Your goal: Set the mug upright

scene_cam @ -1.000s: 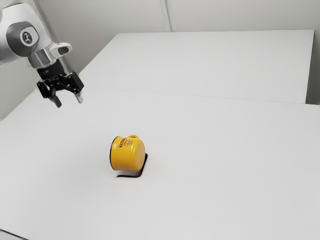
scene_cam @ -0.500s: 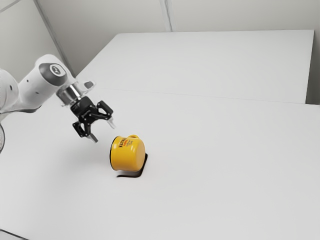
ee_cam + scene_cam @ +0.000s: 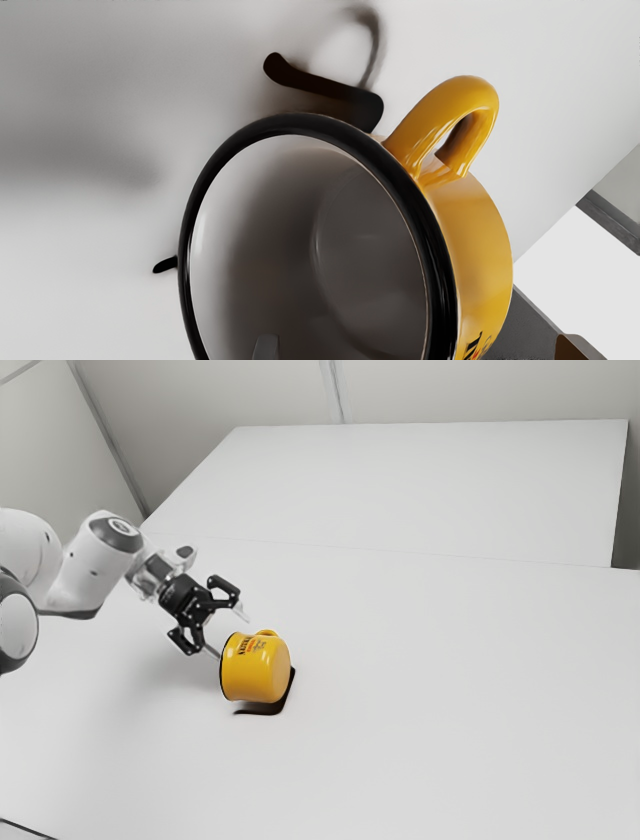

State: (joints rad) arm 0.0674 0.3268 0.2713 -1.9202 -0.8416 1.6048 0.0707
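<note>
The gripper [image 3: 230,636] is at the open end of the yellow mug [image 3: 257,670], its fingers spread apart. The mug lies on its side, its mouth facing the hand and its base toward the exterior view's right. In the wrist view, the mug's black rim [image 3: 440,260] and grey inside [image 3: 280,225] face the camera, and the handle [image 3: 450,105] stands out from its wall. One finger [image 3: 266,347] of the open gripper [image 3: 420,349] overlaps the mouth, while the other is outside the yellow wall. Whether either touches the mug I cannot tell.
The mug lies on a white table surface [image 3: 430,710]. A dark, bent strip [image 3: 262,711] shows beneath and beside it. Farther back is a white panel [image 3: 420,490], and a thin dark line crosses the exterior view's lower left corner.
My hand has come down and toward the exterior view's right, from well away from the mug to its mouth. The mug has not moved.
</note>
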